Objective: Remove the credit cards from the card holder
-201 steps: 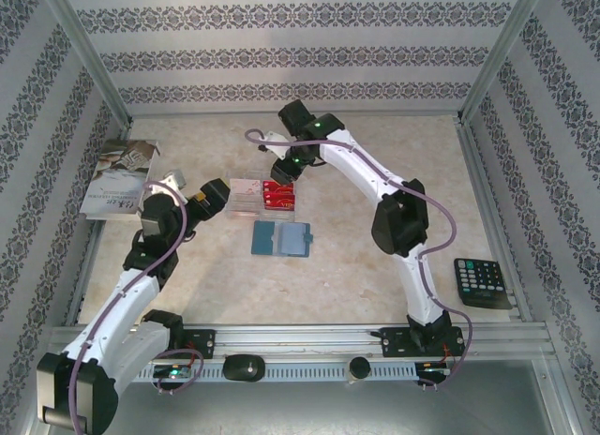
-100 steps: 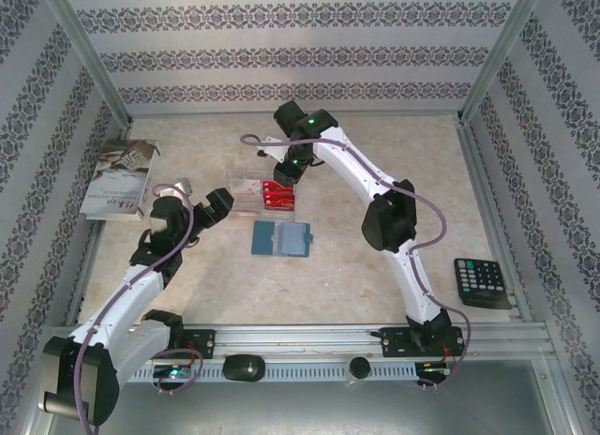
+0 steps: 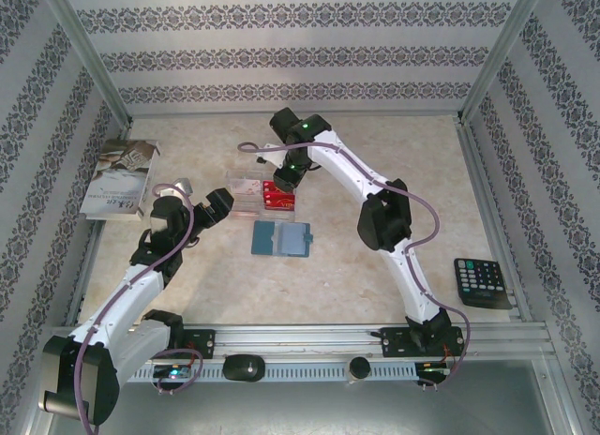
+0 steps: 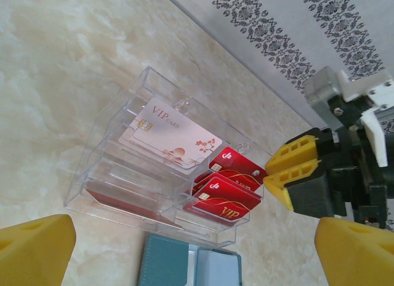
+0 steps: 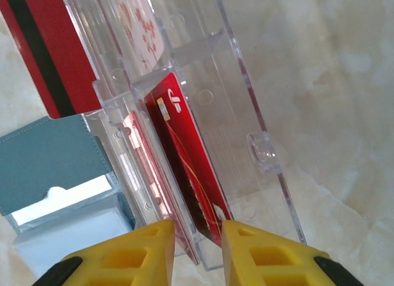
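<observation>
The teal card holder lies open and flat on the table, its panels also at the bottom of the left wrist view. Just behind it stands a clear tray holding red credit cards on its right side and a pale VIP card on its left. My right gripper hangs over the tray's far right; its yellow fingers straddle the end of an upright red card with a gap, open. My left gripper sits left of the tray, fingers wide open, holding nothing.
A white booklet lies at the far left by the frame post. A black calculator rests at the right edge. Patterned walls and metal rails enclose the table; bare marble surface lies in front of the card holder.
The right arm has swung slightly left and its gripper has drawn nearer the tray's red cards. The left arm shifted a little, its gripper staying beside the tray.
</observation>
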